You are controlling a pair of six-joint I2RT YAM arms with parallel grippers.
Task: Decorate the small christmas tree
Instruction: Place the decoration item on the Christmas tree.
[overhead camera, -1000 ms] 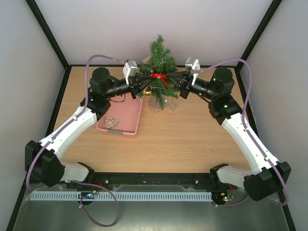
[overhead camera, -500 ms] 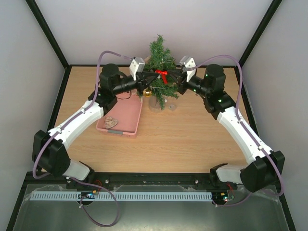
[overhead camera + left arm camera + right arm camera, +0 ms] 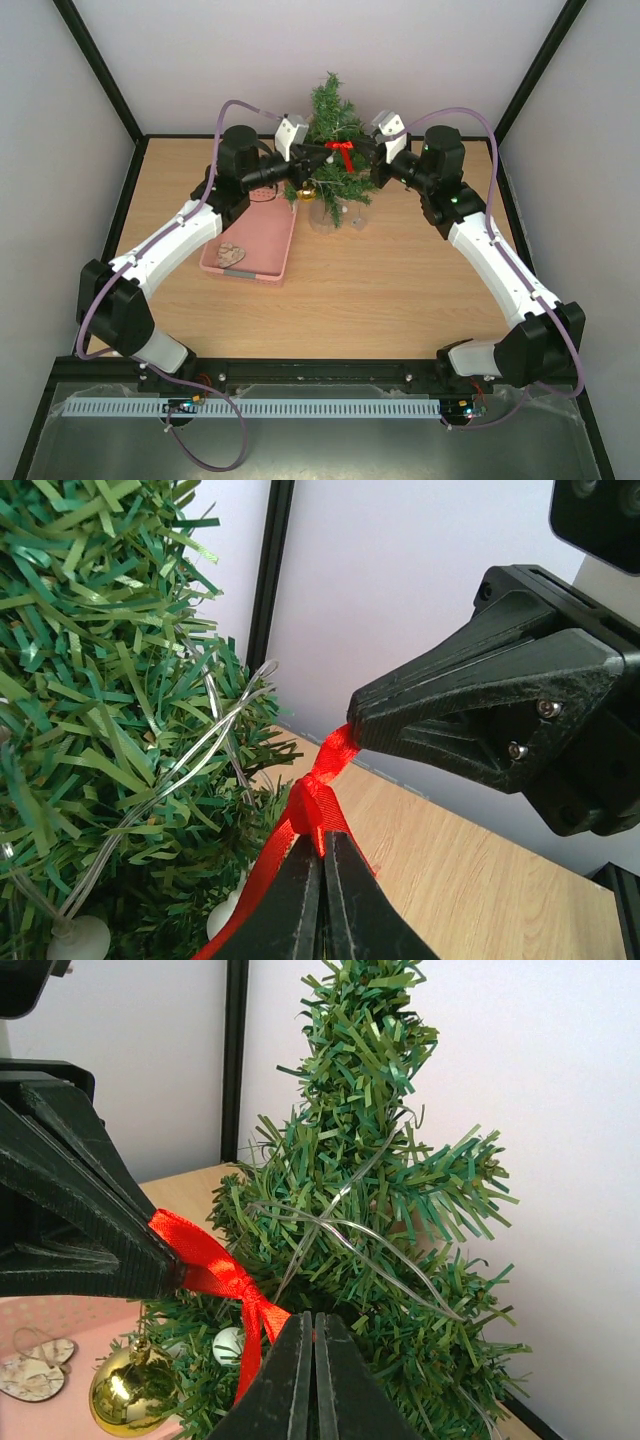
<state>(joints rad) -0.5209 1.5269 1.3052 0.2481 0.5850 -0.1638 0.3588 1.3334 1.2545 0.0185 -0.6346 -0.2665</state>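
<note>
The small christmas tree [image 3: 330, 110] stands at the back middle of the table, dark green, with a clear light wire wound round it. A red ribbon bow [image 3: 342, 150] hangs in front of its upper branches, stretched between both grippers. My left gripper [image 3: 322, 160] is shut on one end of the ribbon [image 3: 315, 800], jaws pressed together [image 3: 322, 845]. My right gripper [image 3: 362, 155] is shut on the other end [image 3: 250, 1305], its jaws closed [image 3: 313, 1320] a little clear of the tree [image 3: 380, 1160].
A pink basket [image 3: 262, 240] left of the tree holds wooden heart ornaments [image 3: 232, 253]. A gold bauble [image 3: 125, 1388] and a white ball [image 3: 229, 1345] hang on the lower branches. Black frame posts and white walls close in the back.
Both arms have drawn in and lifted towards the tree. The ribbon bow has risen and shifted slightly right, higher up the branches. Both grippers have stayed shut.
</note>
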